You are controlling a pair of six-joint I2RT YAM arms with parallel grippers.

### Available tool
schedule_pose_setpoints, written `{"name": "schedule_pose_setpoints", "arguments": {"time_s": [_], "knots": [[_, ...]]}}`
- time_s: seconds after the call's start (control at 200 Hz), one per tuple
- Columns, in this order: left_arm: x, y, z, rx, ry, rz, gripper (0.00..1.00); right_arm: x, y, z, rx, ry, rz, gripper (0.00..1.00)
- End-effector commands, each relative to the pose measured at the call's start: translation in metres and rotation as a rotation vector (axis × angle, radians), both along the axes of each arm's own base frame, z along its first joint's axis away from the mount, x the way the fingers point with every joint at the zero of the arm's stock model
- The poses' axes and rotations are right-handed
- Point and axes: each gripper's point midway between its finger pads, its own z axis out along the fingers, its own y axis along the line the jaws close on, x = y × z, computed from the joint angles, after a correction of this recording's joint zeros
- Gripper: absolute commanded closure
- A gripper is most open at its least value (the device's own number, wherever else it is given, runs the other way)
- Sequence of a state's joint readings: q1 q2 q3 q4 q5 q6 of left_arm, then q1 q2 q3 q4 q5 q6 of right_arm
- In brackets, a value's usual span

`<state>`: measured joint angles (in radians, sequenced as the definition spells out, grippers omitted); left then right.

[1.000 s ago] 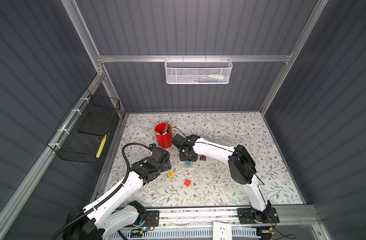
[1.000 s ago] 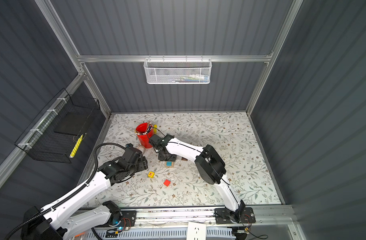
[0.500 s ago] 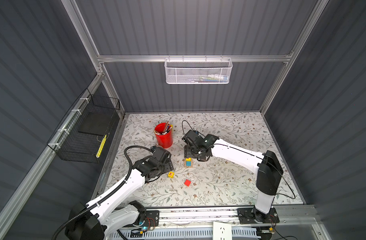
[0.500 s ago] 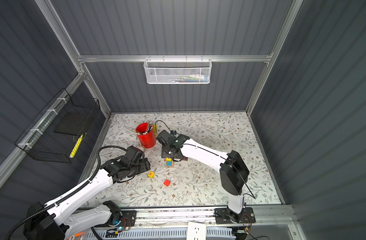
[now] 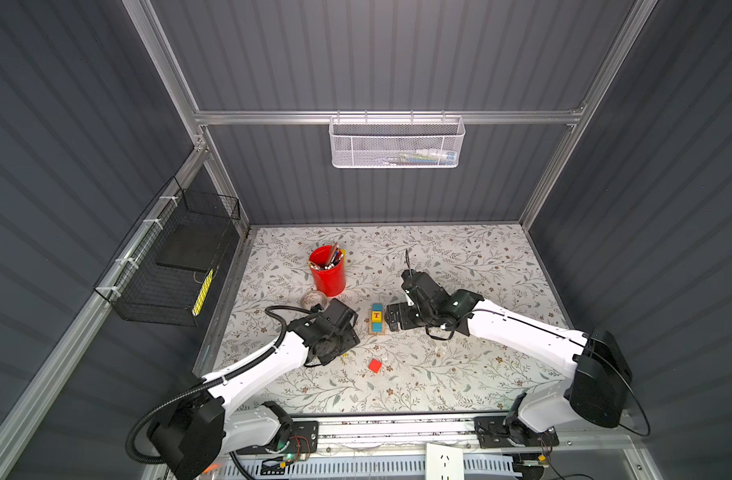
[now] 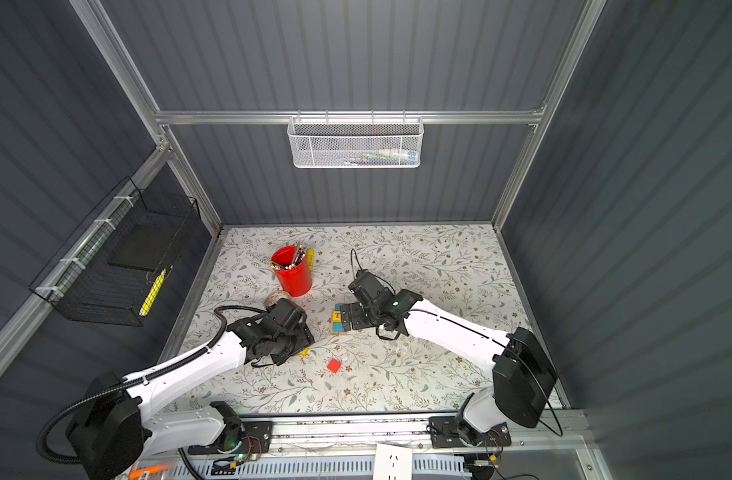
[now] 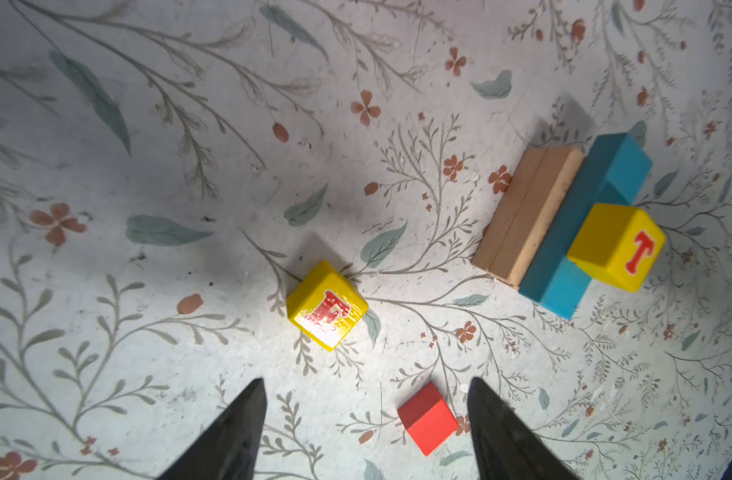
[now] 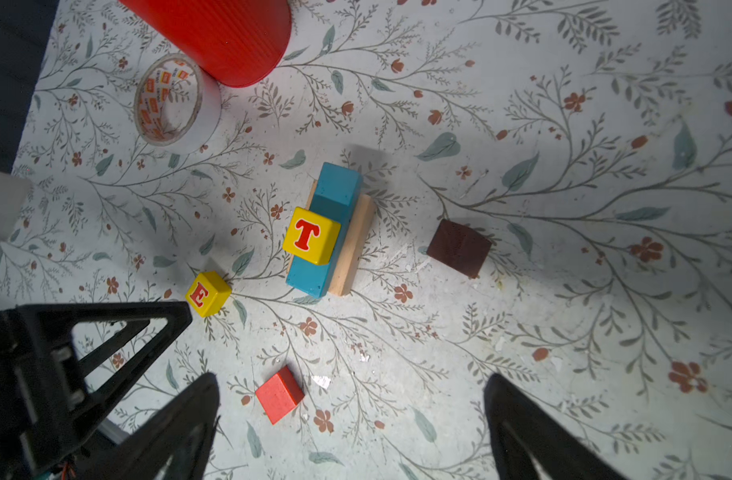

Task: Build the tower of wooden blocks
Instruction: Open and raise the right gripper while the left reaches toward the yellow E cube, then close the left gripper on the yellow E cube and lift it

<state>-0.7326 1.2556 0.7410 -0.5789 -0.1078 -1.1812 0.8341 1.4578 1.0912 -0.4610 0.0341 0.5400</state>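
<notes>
The tower [image 5: 376, 319] stands mid-table: tan planks [image 8: 353, 245] at the bottom, a blue plank [image 8: 326, 232] on them, and a yellow T cube [image 8: 311, 235] on top. My right gripper [image 8: 351, 376] is open and empty; in both top views it sits just right of the tower [image 6: 338, 322]. Beside the tower lies the brown roof piece [image 8: 459, 248]. A yellow E cube [image 7: 326, 305] and a red cube [image 7: 427, 417] lie loose on the table. My left gripper [image 7: 366, 380] hangs open above them, holding nothing.
A red cup of pencils [image 5: 327, 272] and a tape roll [image 5: 313, 298] stand behind the left arm. A white mesh basket [image 5: 397, 141] hangs on the back wall and a black wire basket [image 5: 173, 266] on the left wall.
My right gripper has opened wide and drawn back to the right, off the tower. My left gripper has moved in over the yellow E cube.
</notes>
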Motion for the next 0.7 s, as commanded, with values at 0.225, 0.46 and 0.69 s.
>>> {"name": "schedule_pose_setpoints", "arguments": {"time_s": [0.225, 0.46, 0.69], "knots": [[0.003, 0.003, -0.025, 0.050, 0.064, 0.165, 0.28, 0.008, -0.010, 0.010, 0.116, -0.040, 0.056, 0.01], [0.011, -0.001, -0.035, 0.062, 0.065, 0.188, 0.33, 0.010, -0.017, 0.003, 0.111, -0.030, 0.036, 0.01], [0.026, -0.007, -0.035, 0.095, 0.032, 0.161, 0.39, 0.012, -0.023, 0.000, 0.109, -0.027, 0.018, 0.01]]}}
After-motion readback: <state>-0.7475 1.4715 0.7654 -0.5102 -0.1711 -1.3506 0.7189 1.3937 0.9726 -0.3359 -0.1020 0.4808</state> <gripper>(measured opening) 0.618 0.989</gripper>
